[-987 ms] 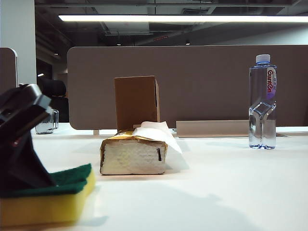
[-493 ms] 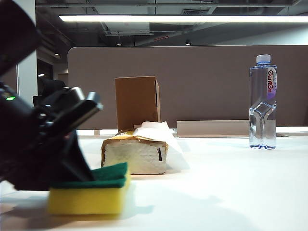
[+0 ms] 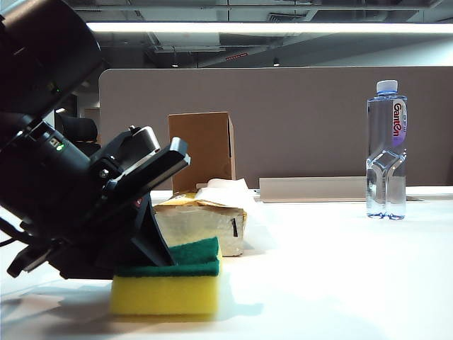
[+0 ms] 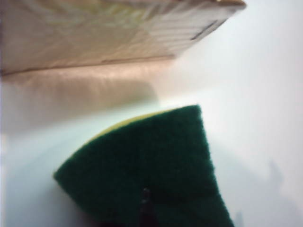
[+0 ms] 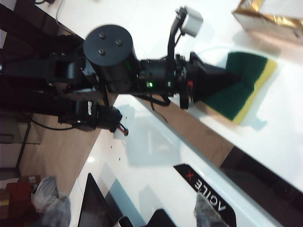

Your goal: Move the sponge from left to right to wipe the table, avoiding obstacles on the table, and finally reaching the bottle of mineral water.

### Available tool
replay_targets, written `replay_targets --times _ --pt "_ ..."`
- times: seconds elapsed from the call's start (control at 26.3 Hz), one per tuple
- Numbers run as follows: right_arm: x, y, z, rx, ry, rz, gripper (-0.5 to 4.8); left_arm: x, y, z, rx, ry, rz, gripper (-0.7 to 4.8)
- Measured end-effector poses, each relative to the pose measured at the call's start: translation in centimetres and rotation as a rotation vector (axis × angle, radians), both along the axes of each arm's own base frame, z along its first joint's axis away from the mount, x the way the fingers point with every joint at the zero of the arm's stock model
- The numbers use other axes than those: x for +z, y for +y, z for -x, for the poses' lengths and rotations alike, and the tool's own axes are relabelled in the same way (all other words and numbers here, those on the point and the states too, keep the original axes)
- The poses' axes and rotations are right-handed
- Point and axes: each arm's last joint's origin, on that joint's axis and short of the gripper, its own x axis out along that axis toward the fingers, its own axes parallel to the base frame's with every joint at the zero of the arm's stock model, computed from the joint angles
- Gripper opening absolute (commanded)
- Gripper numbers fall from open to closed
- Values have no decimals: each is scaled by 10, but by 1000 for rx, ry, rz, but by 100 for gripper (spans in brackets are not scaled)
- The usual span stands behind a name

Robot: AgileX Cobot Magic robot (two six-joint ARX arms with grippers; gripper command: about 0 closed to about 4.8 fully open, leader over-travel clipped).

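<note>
Clear water is seen in the bottle of mineral water [image 3: 386,149], capped white, upright at the far right of the table [image 3: 333,276], well apart from everything else. One white sheet is seen sticking out of the top of the gold-wrapped tissue pack [image 3: 202,223]; the brown cardboard box [image 3: 202,150] stands upright just behind it, contents not visible. The sponge [image 3: 168,280] lies flat on the table at front left, green layer up, yellow foam below, just in front of the tissue pack and near its left end; whether the two touch cannot be told. The left gripper [image 3: 145,244] is pressed down onto the green top from the left, its dark fingers closed together at the sponge's left part; the fingertips themselves are mostly hidden against the green layer. In the left wrist view only the green layer [image 4: 151,165] and the side of the tissue pack [image 4: 94,33] are shown, save for a dark fingertip at the bottom edge there. The left arm is slanted down and to the right in the exterior view, with the wrist camera block raised above the sponge. From the right wrist view the left arm is seen from above, reaching to the sponge [image 5: 244,82]. The right gripper is not shown in any picture; its jaws are taken as part open.
</note>
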Motion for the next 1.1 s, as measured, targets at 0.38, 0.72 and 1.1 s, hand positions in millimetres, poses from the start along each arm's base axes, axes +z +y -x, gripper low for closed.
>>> replay_targets --times 0.38,0.72,1.1 --pt "0 -2 3 3 2 5 337 2 -2 0 -19 -3 16 175" --pt "1 -2 5 3 -4 2 337 5 -3 1 -35 -10 41 310" --pt "3 -5 11 3 -17 -5 337 11 3 5 -39 -15 14 336"
